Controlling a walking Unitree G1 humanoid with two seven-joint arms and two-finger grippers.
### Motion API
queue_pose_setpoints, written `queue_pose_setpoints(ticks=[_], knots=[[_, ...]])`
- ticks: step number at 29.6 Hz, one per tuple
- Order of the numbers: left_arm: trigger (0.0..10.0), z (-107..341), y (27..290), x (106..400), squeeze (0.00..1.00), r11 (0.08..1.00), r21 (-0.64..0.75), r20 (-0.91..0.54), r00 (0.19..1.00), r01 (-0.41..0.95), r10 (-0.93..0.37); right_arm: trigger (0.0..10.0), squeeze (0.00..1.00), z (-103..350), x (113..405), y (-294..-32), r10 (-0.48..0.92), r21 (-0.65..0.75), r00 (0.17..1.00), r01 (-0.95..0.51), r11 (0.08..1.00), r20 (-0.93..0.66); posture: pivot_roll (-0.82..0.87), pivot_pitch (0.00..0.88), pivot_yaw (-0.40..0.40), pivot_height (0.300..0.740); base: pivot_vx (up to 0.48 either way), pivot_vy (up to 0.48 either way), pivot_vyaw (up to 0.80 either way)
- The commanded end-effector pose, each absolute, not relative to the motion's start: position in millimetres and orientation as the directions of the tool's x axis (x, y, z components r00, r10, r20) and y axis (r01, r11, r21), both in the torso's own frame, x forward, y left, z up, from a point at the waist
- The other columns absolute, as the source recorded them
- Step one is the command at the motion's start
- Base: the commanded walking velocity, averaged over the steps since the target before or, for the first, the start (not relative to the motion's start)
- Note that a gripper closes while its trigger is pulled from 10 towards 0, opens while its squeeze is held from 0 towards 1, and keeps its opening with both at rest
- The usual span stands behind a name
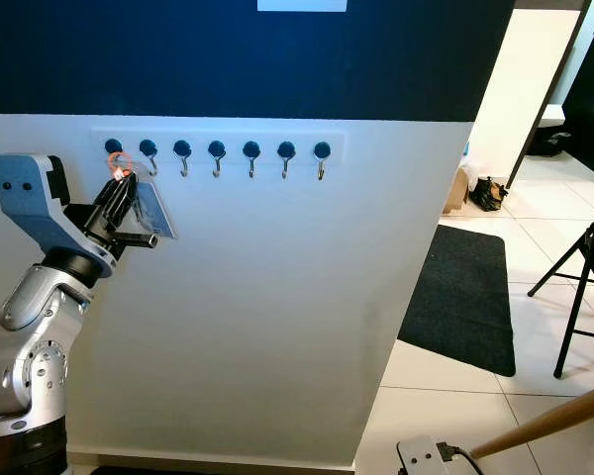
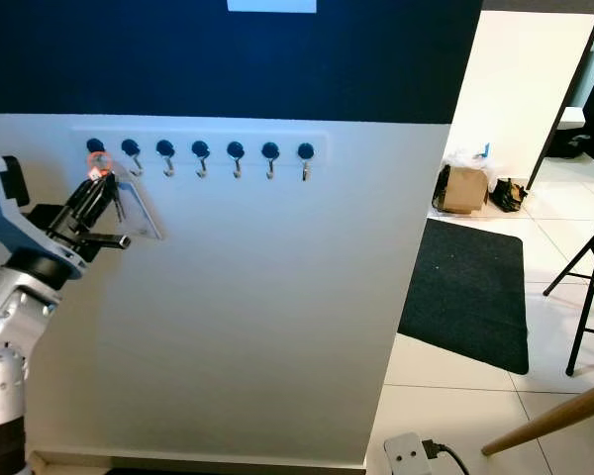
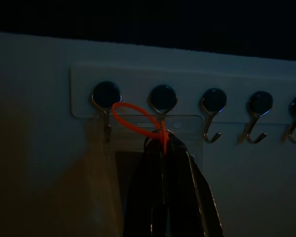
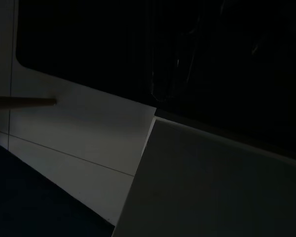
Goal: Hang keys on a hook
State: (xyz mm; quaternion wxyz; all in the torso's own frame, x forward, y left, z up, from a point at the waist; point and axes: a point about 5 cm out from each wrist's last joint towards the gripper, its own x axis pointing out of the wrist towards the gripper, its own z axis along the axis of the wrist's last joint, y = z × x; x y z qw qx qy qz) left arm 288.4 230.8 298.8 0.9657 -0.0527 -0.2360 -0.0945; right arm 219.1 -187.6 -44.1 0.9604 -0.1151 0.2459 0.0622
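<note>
A white rail of several dark-knobbed metal hooks (image 1: 218,154) runs along the wall just under its dark blue upper band. My left gripper (image 1: 125,184) is raised to the rail's left end and is shut on the keys (image 1: 131,198), which carry a clear plastic tag (image 1: 156,210) and an orange loop (image 3: 133,121). In the left wrist view the orange loop reaches the leftmost hook (image 3: 105,106), and the tag hangs flat against the wall below the first two hooks. The right wrist view is dark, with floor tiles and a wall edge.
To the right the wall ends at an opening onto a tiled floor with a black mat (image 1: 463,297). A folding chair (image 1: 584,287) stands at the far right. A wooden pole (image 1: 544,424) and a white power strip (image 1: 424,457) lie low at the right.
</note>
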Motion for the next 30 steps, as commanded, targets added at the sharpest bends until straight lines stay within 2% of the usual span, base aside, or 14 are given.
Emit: queue_pose_setpoints(ticks=[1, 21, 23, 24, 27, 28, 30], knots=[[10.0, 295, 230, 291, 0.0, 0.975, -0.074, 0.458, 0.876, 0.211, -0.155, 10.0, 0.0, -46, 216, -188, 0.059, -0.193, 0.867, -0.176, 0.965, -0.495, 0.07, 0.101, 0.033, 0.74, 0.0, 0.0, 0.0], [10.0, 276, 239, 293, 0.0, 0.982, -0.106, 0.398, 0.912, 0.154, -0.1, 10.0, 0.0, -49, 213, -187, 0.058, -0.192, 0.862, -0.177, 0.965, -0.503, 0.07, 0.107, 0.037, 0.74, 0.0, 0.0, 0.0], [10.0, 272, 238, 293, 0.03, 0.983, -0.105, 0.389, 0.916, 0.153, -0.101, 10.0, 0.0, -48, 214, -188, 0.057, -0.193, 0.862, -0.177, 0.965, -0.504, 0.07, 0.107, 0.036, 0.74, 0.0, 0.0, 0.0], [10.0, 270, 238, 292, 0.65, 0.983, -0.107, 0.381, 0.919, 0.148, -0.097, 10.0, 0.0, -48, 214, -188, 0.057, -0.194, 0.862, -0.177, 0.965, -0.504, 0.07, 0.107, 0.036, 0.74, 0.0, 0.0, 0.0], [10.0, 266, 238, 292, 0.65, 0.984, -0.11, 0.372, 0.924, 0.14, -0.089, 10.0, 0.0, -49, 214, -188, 0.056, -0.195, 0.861, -0.177, 0.965, -0.505, 0.07, 0.107, 0.036, 0.74, 0.0, 0.0, 0.0], [10.0, 258, 237, 290, 1.0, 0.982, -0.119, 0.35, 0.932, 0.143, -0.094, 10.0, 0.0, -48, 214, -188, 0.058, -0.195, 0.861, -0.179, 0.964, -0.505, 0.08, 0.108, 0.032, 0.74, 0.0, 0.0, 0.0], [10.0, 245, 236, 288, 1.0, 0.982, -0.124, 0.3, 0.949, 0.143, -0.1, 10.0, 0.0, -48, 214, -188, 0.06, -0.195, 0.86, -0.182, 0.964, -0.506, 0.08, 0.108, 0.032, 0.74, 0.0, 0.0, 0.0]])
